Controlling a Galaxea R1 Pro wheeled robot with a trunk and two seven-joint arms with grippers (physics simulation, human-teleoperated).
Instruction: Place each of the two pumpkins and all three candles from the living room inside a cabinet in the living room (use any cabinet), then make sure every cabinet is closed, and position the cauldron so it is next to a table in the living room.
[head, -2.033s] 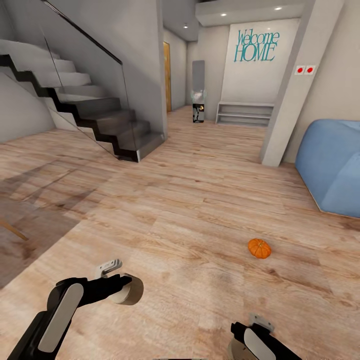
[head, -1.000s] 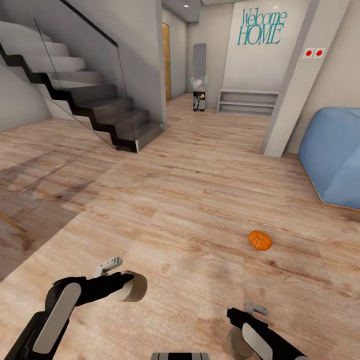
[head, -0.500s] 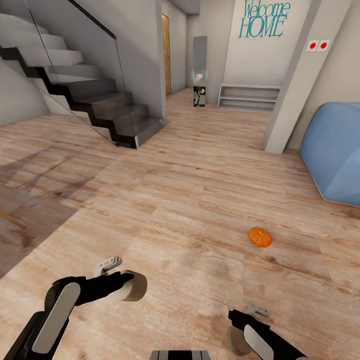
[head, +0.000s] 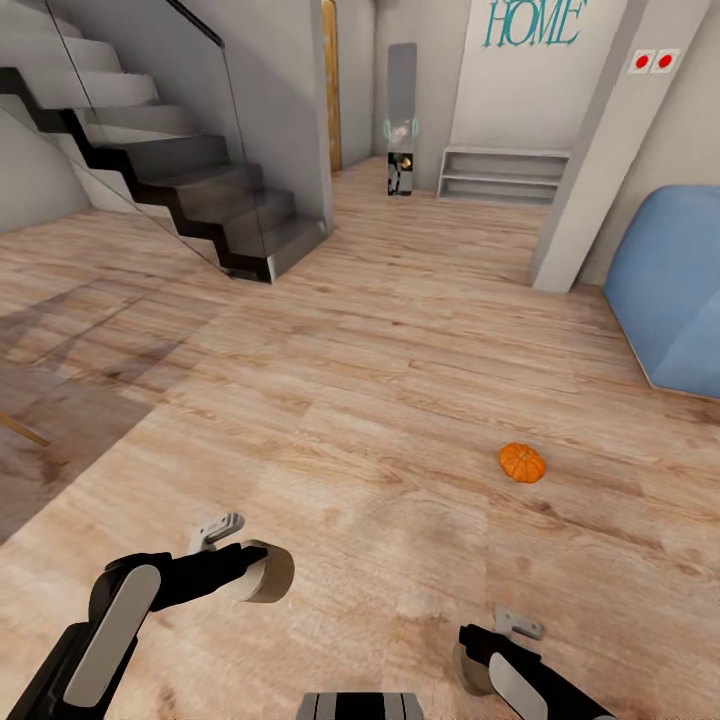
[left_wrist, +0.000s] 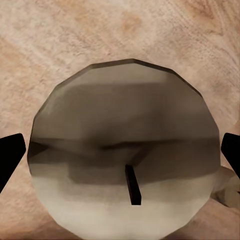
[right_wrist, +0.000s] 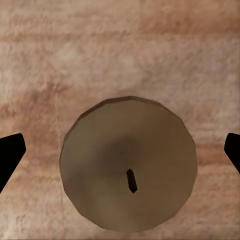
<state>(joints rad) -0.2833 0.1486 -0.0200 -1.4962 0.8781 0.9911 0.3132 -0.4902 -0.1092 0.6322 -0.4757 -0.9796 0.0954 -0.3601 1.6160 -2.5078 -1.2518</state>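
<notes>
Both arms reach forward low, each tool (head: 262, 572) (head: 470, 668) grasping a candle (left_wrist: 125, 160) (right_wrist: 128, 177) (wick outward).

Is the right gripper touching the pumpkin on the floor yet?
Apart. The head view shows the pumpkin on bare floor, ahead of the right gripper, with planks between them.

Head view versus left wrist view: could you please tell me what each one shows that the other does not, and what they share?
Head view, not the wrist view: an orange pumpkin on the floor ahead to the right, the staircase and a blue cushioned seat. Left wrist view, not the head view: a dark wick and black fingertips on either side. Both: the left claw holding a pale candle above the wooden floor.
</notes>
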